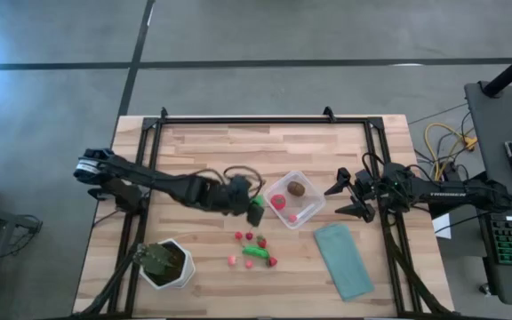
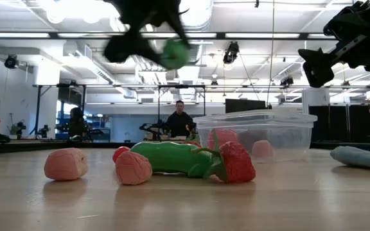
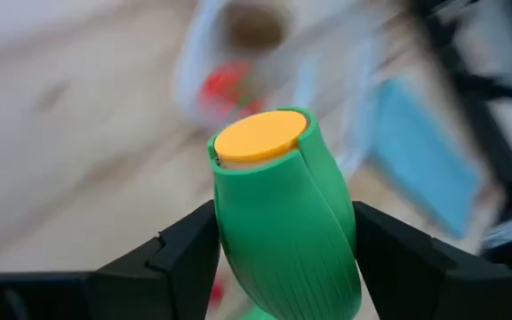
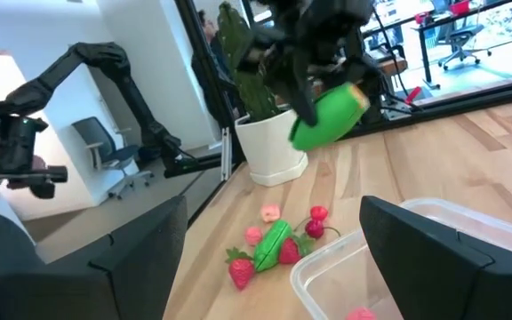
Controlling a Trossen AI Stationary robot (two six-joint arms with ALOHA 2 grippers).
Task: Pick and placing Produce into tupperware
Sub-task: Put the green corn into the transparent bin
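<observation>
My left gripper (image 1: 250, 207) hangs above the table just left of the clear tupperware (image 1: 294, 199) and is shut on a green elongated piece with a flat orange end (image 3: 283, 213). The tupperware holds a brown oval (image 1: 297, 188), a red round piece (image 1: 278, 201) and a pink one (image 1: 293, 216). More produce lies on the wood near the front: a green piece (image 1: 256, 253), red berries (image 1: 249, 236) and pink pieces (image 1: 232, 260). My right gripper (image 1: 337, 201) waits open, just right of the tupperware and above the table. My left gripper pinches the green piece by its body (image 3: 238, 240), one finger (image 3: 180, 253) on each side, with the orange end pointing away from the wrist. In the low view the piece (image 2: 174, 53) is lifted clear, high above the table, below the fingers.
A plant in a white pot (image 1: 167, 262) stands at the front left. A flat teal rectangle (image 1: 343, 260) lies at the front right. A black frame (image 1: 238, 120) runs along the table's edges. A person (image 2: 180, 119) sits in the room beyond.
</observation>
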